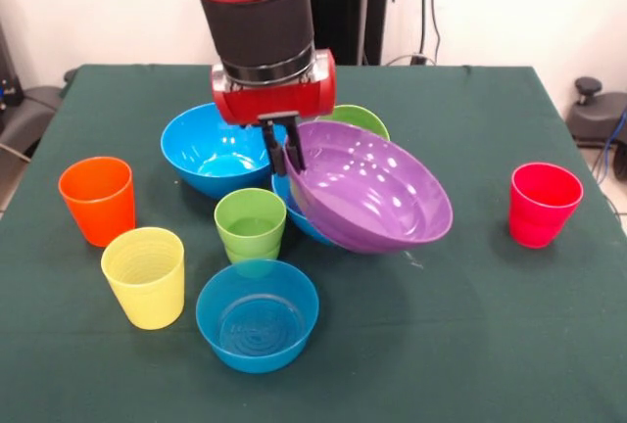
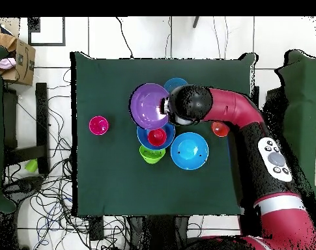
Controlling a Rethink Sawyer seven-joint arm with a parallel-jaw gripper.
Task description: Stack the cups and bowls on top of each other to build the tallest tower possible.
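My gripper [image 1: 288, 161] is shut on the left rim of the wide purple bowl [image 1: 377, 188], which hangs tilted with its opening facing the camera. Seen from overhead, the gripper [image 2: 164, 107] sits at the edge of the purple bowl [image 2: 146, 105]. Just below it a large blue bowl [image 2: 147, 138] holds the red cup [image 2: 158, 137]. In the front view only that bowl's edge [image 1: 302, 222] shows, and the red cup is hidden. A light green cup [image 1: 251, 223] stands right in front.
Another large blue bowl [image 1: 211, 152] lies left of the gripper, and a green bowl [image 1: 361, 117] behind it. An orange cup [image 1: 98, 199], a yellow cup [image 1: 147, 276] and a small blue bowl [image 1: 257, 315] stand front left. A pinkish-red cup [image 1: 544, 204] stands alone at the right.
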